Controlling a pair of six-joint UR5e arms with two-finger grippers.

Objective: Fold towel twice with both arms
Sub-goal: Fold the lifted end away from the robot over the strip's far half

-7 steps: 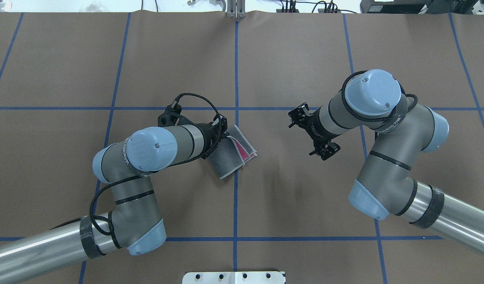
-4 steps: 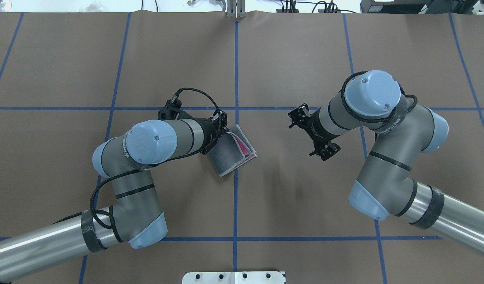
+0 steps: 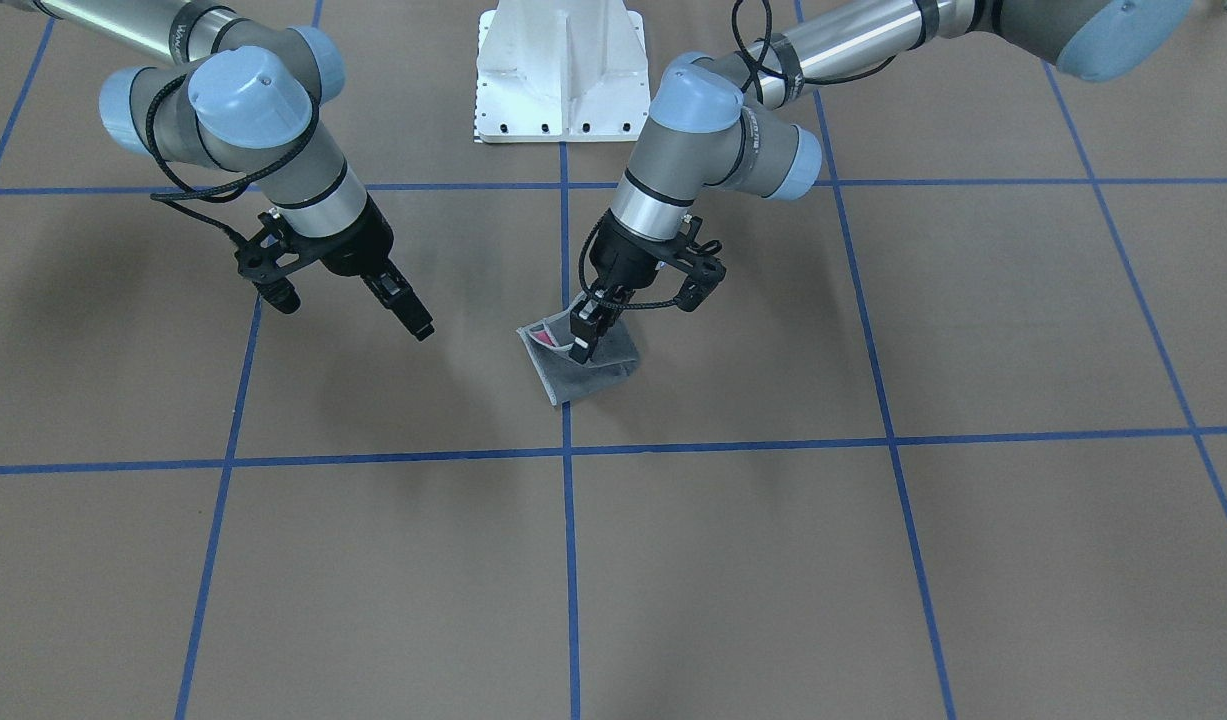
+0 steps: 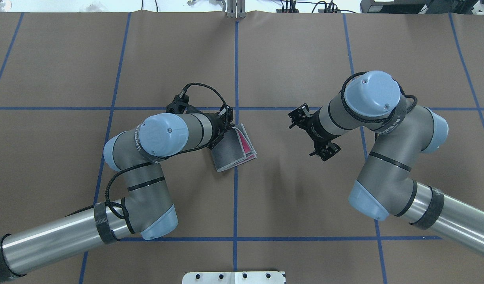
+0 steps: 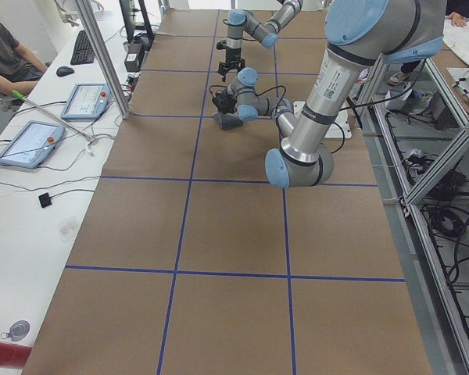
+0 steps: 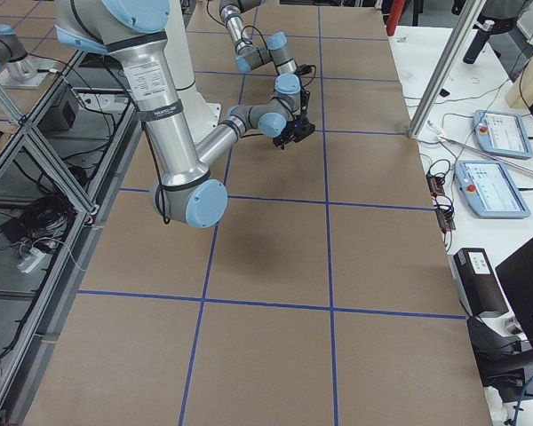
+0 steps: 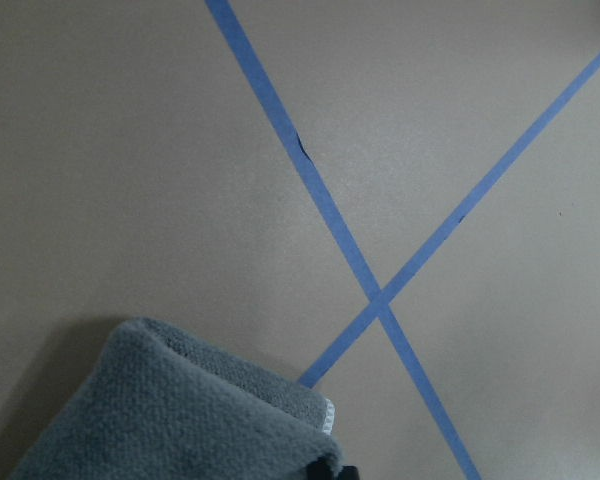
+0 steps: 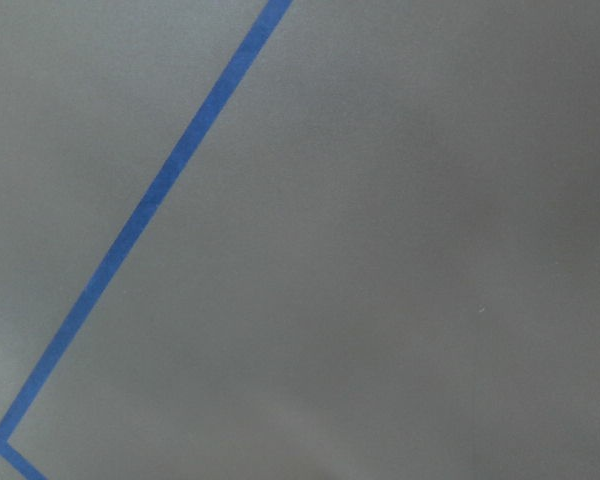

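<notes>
At the centre line (image 3: pixel 567 420) your left gripper (image 3: pixel 581 347) pinched the towel (image 3: pixel 605 372); your right gripper (image 3: pixel 419 327), grip unreadable, hung well apart.

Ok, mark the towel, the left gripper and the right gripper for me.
towel (image 4: pixel 228 152), overhead view, on its dark grey top face.
left gripper (image 3: pixel 581 345), front-facing view, at its fingertips on the towel.
right gripper (image 3: pixel 423 330), front-facing view, at its fingertips, apart from the towel.

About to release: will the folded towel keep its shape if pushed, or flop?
Likely floppy: the towel bulges softly at the left gripper. Its layers splay, showing pink, so pushing may unfold it. Terry pile probably drags, not slides.
</notes>
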